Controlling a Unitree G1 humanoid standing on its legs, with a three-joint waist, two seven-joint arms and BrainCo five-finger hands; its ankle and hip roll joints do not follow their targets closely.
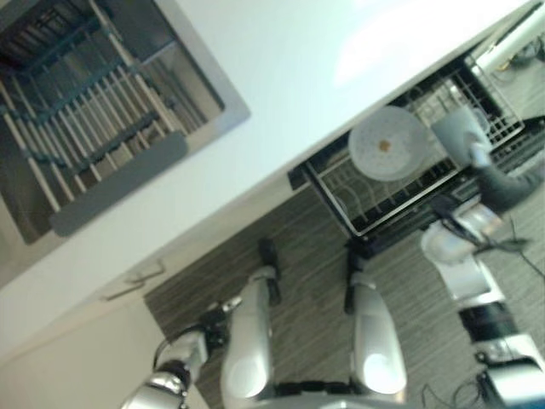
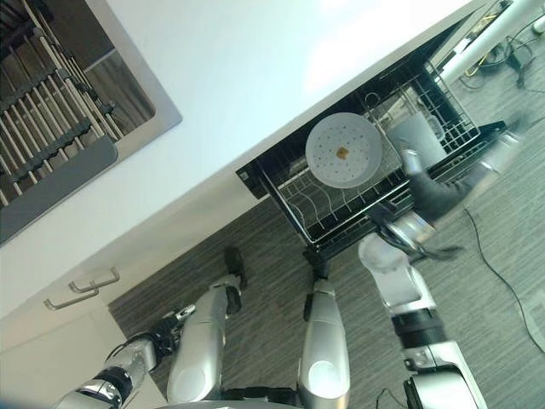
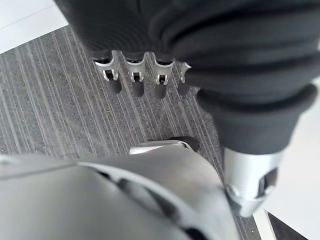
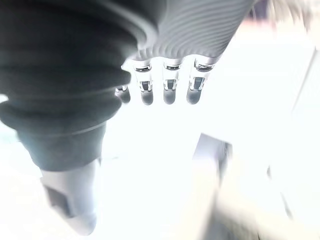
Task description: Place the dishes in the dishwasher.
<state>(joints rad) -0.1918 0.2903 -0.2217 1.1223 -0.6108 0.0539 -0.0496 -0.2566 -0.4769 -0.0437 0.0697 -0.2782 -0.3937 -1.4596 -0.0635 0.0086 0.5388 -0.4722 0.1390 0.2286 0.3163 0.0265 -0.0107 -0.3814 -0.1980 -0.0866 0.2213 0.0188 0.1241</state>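
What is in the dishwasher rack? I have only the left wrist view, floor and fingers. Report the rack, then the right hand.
Observer: The dishwasher rack is pulled out from under the counter, and a white plate stands in it.
Operator: Now the right hand.
Observer: The right hand is at the rack beside a pale cup, with its fingers straight. I cannot tell whether it touches the cup.
Operator: Tell me what else is on that counter.
Observer: A sink with a slatted drainer inside is set into it, away from the dishwasher.
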